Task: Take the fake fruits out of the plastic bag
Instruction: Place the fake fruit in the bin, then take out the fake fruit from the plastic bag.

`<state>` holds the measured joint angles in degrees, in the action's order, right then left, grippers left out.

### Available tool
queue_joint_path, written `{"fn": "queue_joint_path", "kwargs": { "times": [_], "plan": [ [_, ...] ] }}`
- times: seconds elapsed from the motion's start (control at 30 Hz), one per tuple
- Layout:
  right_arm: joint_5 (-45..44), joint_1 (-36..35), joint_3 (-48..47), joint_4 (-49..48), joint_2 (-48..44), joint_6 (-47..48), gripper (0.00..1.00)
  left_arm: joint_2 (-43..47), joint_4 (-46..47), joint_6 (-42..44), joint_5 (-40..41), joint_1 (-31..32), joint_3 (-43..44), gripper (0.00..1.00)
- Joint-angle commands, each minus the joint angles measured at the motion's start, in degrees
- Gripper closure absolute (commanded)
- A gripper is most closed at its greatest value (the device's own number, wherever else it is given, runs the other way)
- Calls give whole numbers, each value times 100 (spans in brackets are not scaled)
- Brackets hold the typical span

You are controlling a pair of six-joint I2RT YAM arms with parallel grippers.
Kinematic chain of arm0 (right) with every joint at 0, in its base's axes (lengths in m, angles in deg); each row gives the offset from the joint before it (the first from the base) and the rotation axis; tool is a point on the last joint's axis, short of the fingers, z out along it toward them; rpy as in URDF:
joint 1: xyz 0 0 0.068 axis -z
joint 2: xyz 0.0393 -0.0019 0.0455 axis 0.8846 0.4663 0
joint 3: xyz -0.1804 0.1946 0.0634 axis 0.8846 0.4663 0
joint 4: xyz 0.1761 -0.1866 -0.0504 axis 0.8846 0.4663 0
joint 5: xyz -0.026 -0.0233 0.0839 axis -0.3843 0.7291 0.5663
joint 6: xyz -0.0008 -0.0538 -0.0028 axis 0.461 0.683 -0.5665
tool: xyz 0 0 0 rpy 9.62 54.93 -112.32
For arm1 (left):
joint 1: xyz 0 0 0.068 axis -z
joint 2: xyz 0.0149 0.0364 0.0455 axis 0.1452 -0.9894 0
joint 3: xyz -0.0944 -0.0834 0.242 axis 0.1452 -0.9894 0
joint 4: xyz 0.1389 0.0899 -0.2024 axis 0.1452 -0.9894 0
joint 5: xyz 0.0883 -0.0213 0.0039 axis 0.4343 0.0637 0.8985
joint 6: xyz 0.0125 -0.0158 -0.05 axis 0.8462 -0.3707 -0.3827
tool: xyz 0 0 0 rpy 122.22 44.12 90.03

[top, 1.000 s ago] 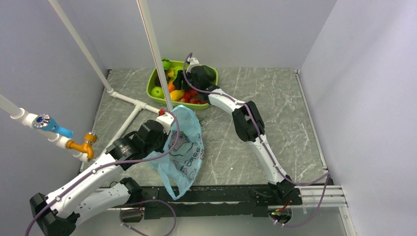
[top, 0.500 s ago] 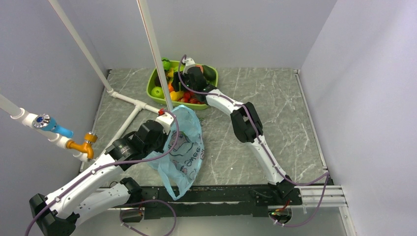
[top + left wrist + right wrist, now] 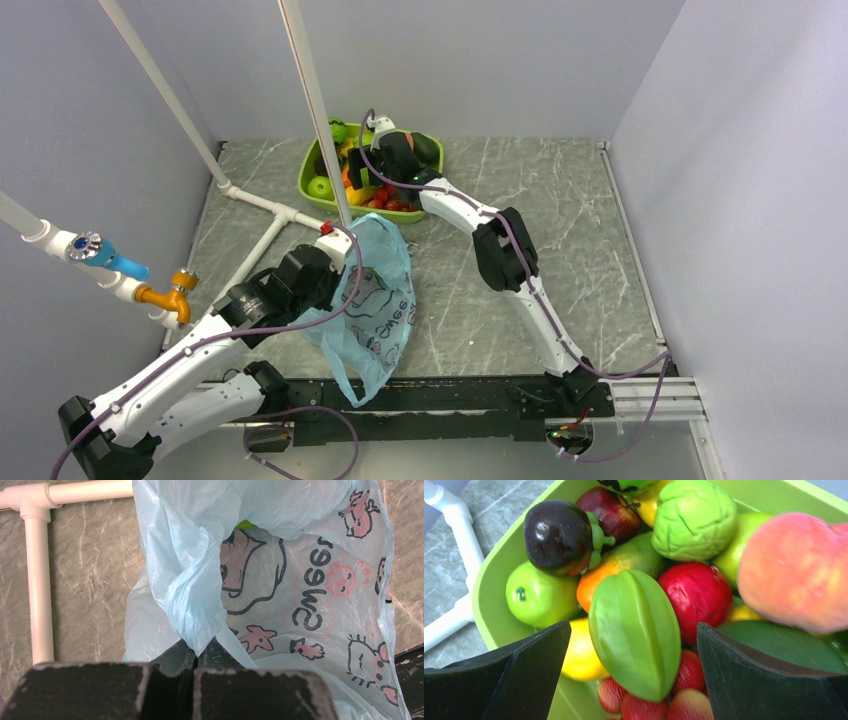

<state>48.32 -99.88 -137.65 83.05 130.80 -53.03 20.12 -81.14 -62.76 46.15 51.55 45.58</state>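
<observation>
The plastic bag [image 3: 372, 300] lay on the near-left part of the desk [image 3: 560, 200]. Its long axis ran from the near edge toward the lime-green tray [image 3: 308, 182], and its far end was right at the tray's near rim. Your left end effector [image 3: 197, 652] was closed on a fold of the bag's rim. I cannot tell if any fruit was inside. Fake fruits [image 3: 696, 595], among them a peach [image 3: 796, 570], filled the tray. Your right end effector [image 3: 631, 630] hovered just above them, jaws wide and holding nothing. From it the bag lay to the near-left, so I judge you had to bring this arm back that way.
</observation>
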Motion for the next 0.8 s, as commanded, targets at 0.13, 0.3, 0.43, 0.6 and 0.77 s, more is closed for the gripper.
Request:
{"fn": "queue_joint_path", "kwargs": {
  "times": [0.13, 0.3, 0.43, 0.6, 0.77],
  "plan": [
    [-398, 88, 2309, -670, -2365, 38, 1, 157, 136, -58, 131, 8, 80, 100],
    [-721, 126, 3500, -518, -3216, 74, 1, 99, 115, -58, 110, 7, 89, 100],
    [-1116, 144, 4909, -595, -4077, -91, 1, 89, 107, -54, 159, 4, 97, 100],
    [-1210, 112, 6954, -1214, -5389, -308, 2, 47, 121, -42, 124, 7, 97, 100],
    [-1208, 52, 8484, -1469, -6495, -646, 1, -25, 121, -22, 62, 5, 122, 100]
  ]
}}
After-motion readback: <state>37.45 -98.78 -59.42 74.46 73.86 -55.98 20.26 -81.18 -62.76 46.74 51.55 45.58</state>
